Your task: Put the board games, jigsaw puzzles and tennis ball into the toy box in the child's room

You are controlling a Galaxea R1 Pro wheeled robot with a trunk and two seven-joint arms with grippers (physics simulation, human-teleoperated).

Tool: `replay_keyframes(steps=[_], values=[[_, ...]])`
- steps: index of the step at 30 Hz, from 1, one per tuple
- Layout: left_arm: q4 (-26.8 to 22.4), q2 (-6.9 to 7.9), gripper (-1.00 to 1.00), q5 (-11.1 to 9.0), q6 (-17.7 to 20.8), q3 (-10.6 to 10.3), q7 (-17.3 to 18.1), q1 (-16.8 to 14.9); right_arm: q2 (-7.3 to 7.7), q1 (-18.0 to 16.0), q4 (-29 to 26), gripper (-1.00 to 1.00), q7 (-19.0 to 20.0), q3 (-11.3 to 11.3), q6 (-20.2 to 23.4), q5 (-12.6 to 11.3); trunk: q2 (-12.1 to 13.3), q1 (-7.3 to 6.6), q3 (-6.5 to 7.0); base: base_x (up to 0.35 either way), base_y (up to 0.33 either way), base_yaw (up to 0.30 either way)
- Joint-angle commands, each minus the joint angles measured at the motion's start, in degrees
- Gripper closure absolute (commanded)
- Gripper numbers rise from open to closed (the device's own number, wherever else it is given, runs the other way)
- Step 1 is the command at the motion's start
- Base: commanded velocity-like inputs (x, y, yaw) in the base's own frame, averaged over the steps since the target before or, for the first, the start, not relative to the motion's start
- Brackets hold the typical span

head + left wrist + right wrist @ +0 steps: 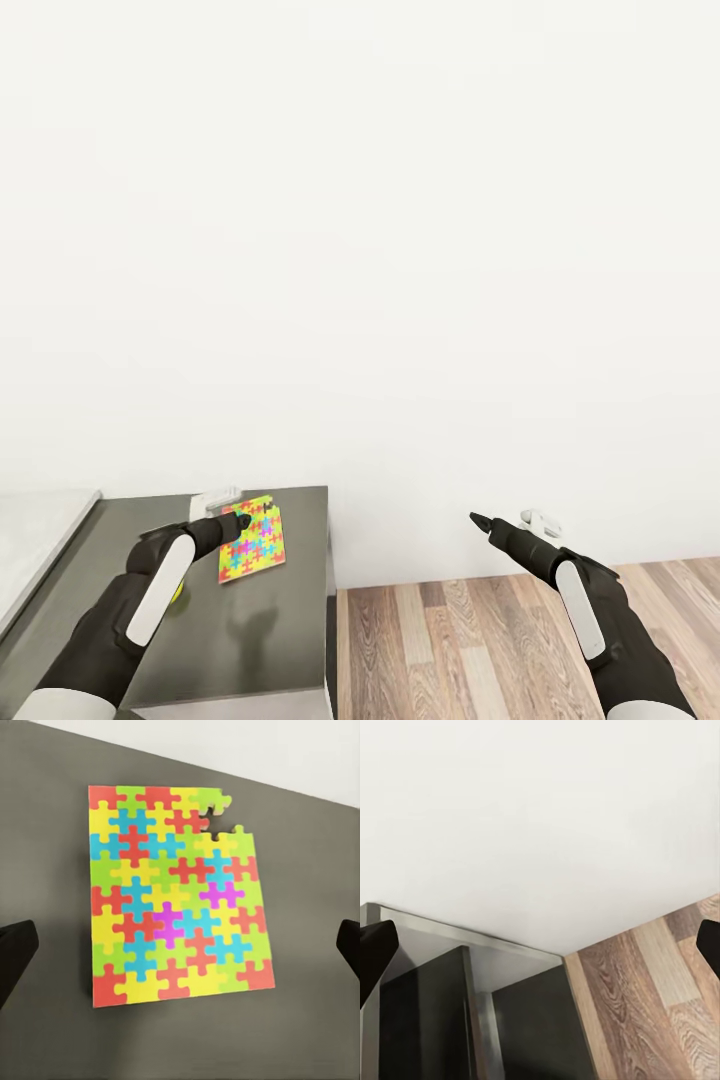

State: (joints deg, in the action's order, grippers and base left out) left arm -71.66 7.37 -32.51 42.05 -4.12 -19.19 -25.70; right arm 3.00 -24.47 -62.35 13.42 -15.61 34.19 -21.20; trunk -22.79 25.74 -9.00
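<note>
On the dark-grey cabinet top (250,620) at the lower left of the head view, a jigsaw puzzle (251,542) lies flat near the back edge, close to the white wall (400,250). Its surface is a patchwork of yellow, red, blue, green and pink interlocking pieces, and in the left wrist view the jigsaw puzzle (174,900) has one corner broken by a notch where a piece juts out. The left gripper (236,524) hangs over the board's far-left part, its arm reaching in from the lower left; in the left wrist view its two dark fingers (15,956) sit at opposite edges of the picture with the whole board between them — the jaws stand wide apart and hold nothing. A sliver of yellow-green, the tennis ball (178,592), peeks out from behind the left forearm on the cabinet top; most of it is hidden. The right gripper (481,521) is raised over the wood-plank floor (480,640), well apart from the cabinet, pointing toward the wall. In the right wrist view its fingers (375,952) likewise show at the two far edges, spread wide with nothing between them — beyond them lie the floor, the wall and the cabinet's grey side.
</note>
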Motion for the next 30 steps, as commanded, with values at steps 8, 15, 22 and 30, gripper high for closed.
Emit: replay_keyframes(steps=[8,15,22,30], values=[[-0.65,0.41,-1.0,-0.48,0.11,0.13,-0.48,-0.94,-0.09,-0.05,-0.05,-1.0,0.2,-0.14,0.35,-0.04,-0.13,0.04,-0.83,0.072,0.0,0.0],[-0.53,0.57,-1.0,-0.41,0.06,0.16,-0.6,-3.54,0.03,-0.05,-0.05,-1.0,0.2,-0.14,0.35,-0.03,-0.13,0.04,-1.45,0.076,0.0,0.0],[0.12,0.62,-1.0,-0.37,0.05,0.1,-0.66,-4.37,-0.1,-0.05,0.01,-1.0,0.18,-0.13,0.29,0.11,-0.13,0.04,-2.07,0.079,0.0,0.0],[2.22,0.48,-1.0,0.36,-1.49,0.1,-0.77,-4.51,-0.07,-0.05,-0.01,-1.0,0.18,-0.14,0.27,0.24,-0.13,0.04,-2.78,0.1,0.0,0.0]])
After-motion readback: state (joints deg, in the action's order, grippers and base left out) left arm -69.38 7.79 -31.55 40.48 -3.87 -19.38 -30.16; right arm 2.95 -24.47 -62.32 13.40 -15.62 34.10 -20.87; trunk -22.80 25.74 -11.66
